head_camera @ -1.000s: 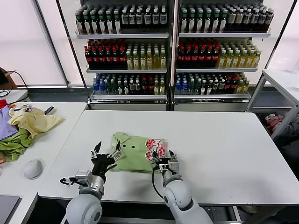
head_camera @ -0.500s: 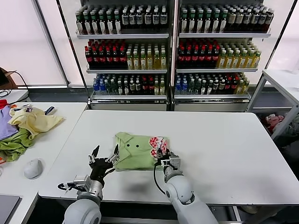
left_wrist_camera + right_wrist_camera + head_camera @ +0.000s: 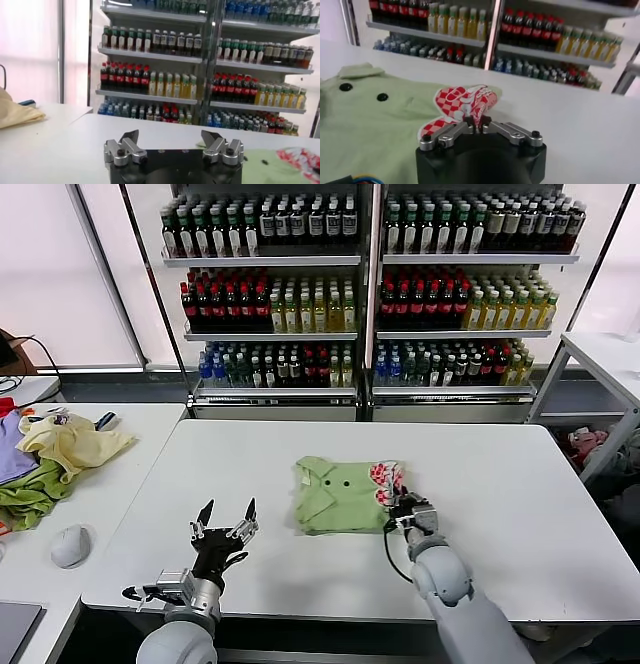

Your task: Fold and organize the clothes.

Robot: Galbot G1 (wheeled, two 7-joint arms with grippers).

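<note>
The light green shirt [image 3: 340,498], folded into a small square with dark buttons and a red-and-white graphic, lies at the middle of the white table [image 3: 480,474]. My right gripper [image 3: 398,506] is shut on the shirt's right edge, pinching the printed fabric; the right wrist view shows the shirt [image 3: 375,125] and the gripper [image 3: 479,122] closed on the fold. My left gripper [image 3: 226,521] is open and empty, above the table to the left of the shirt, apart from it. In the left wrist view the gripper [image 3: 171,141] has spread jaws and the shirt [image 3: 280,165] lies off to one side.
A pile of pale yellow [image 3: 72,442], darker green and purple garments lies on the side table at the left, with a grey mouse [image 3: 70,545] nearby. Shelves of bottles [image 3: 370,294] stand behind the table. Another table [image 3: 605,354] is at the right.
My right gripper has dragged the folded shirt to the right across the table. My left gripper has stayed open at the left and now stands apart from the shirt.
</note>
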